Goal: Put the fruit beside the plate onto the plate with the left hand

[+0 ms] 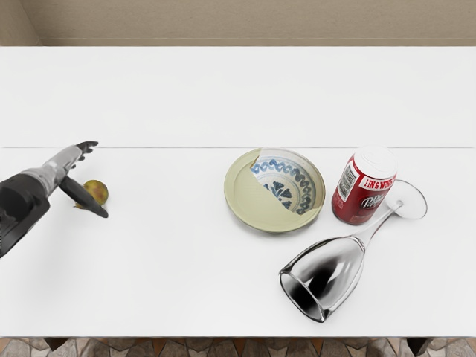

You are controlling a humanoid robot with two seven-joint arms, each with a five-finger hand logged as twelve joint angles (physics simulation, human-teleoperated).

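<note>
A small yellow-green fruit (pixel 97 193) lies on the white table at the left, well apart from the plate (pixel 253 204). The plate is cream-rimmed with a blue and white pattern and sits near the middle. My left hand (pixel 83 177) comes in from the left edge and hovers right at the fruit, with fingers spread: some point up and away, the thumb reaches down across the front of the fruit. The fingers are not closed around the fruit. The right arm does not show.
A red soda can (pixel 364 185) stands right of the plate. A wine glass (pixel 338 266) lies on its side in front of the can, its foot near the can. The table's (pixel 186 282) front edge runs along the bottom.
</note>
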